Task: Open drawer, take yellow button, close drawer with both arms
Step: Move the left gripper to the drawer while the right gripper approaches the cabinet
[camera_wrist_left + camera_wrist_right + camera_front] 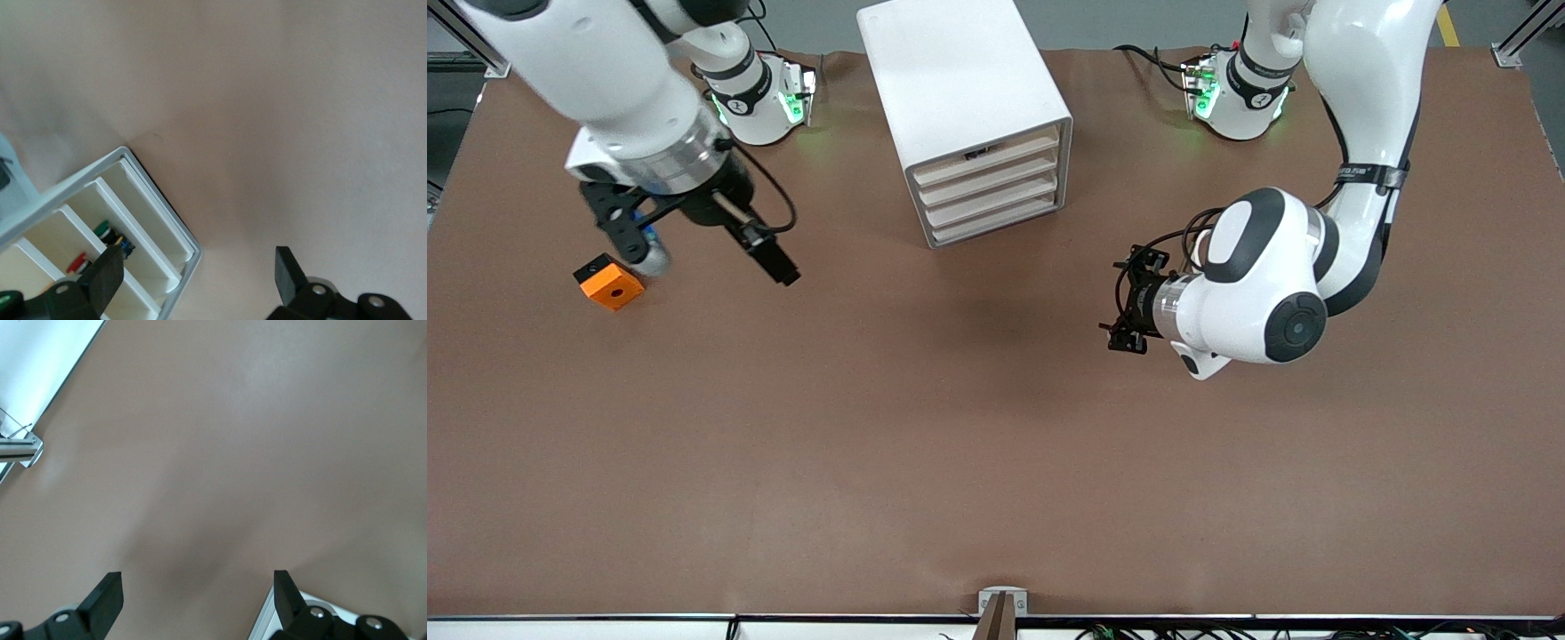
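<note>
Okay, here's where I'm at. All four drawers look shut. The cabinet (965, 98) sits at 12 o'clock on the worktop (960, 427), with its pale beige fronts facing roughly 5 o'clock in the front view, so the pull runs along that 11-to-5 line.

My left end effector (1125, 307) hovers over bare worktop, fingers spread as wide as they go, holding nothing. The fronts lie at about 10 to 11 o'clock from it, and it's pointed that way. My guess is the left arm gets the pull.

My right end effector (707, 253) is also wide open and empty, hanging over the worktop just beside the orange block (609, 283). From there the cabinet is at 2 o'clock, but only its blank side wall.

Target is probably the top drawer (987, 163): shallow, white inside, with dark bits peeking over its front. In my left wrist view I can see green, red and what I take for the button (122, 245), dark body and yellowish cap. It's tiny and half hidden by my own finger.
</note>
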Motion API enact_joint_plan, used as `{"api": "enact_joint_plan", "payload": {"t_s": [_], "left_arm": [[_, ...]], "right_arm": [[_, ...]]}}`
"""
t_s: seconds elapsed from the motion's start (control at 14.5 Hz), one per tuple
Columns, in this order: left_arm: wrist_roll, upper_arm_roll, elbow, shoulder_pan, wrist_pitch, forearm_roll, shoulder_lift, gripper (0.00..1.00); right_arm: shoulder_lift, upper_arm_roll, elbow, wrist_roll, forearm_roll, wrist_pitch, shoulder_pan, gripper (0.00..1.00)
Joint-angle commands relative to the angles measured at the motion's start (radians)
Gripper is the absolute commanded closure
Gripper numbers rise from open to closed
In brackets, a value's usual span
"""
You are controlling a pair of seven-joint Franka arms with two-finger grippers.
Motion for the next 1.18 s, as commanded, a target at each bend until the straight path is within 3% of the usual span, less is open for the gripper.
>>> {"api": "enact_joint_plan", "payload": {"t_s": [0.0, 0.35, 0.48, 0.97, 1.11], "left_arm": [[-0.069, 0.01, 0.021, 0.016, -0.078, -0.024, 0.017, 0.0], [-0.072, 0.011, 0.014, 0.016, -0.319, -0.017, 0.031, 0.0], [-0.025, 0.007, 0.017, -0.002, -0.462, -0.018, 0.094, 0.0], [-0.009, 0.004, 0.034, -0.008, -0.458, -0.055, 0.135, 0.0], [-0.009, 0.005, 0.034, -0.007, -0.456, -0.095, 0.137, 0.0]], "right_arm": [[0.031, -0.008, 0.029, 0.102, -0.003, -0.006, 0.053, 0.0], [0.055, -0.008, 0.03, 0.195, 0.004, -0.005, 0.087, 0.0], [0.069, -0.008, 0.032, 0.196, 0.003, -0.005, 0.098, 0.0], [0.074, -0.006, 0.032, 0.195, 0.015, -0.005, 0.121, 0.0], [0.081, -0.008, 0.03, 0.192, 0.074, -0.006, 0.118, 0.0]]}}
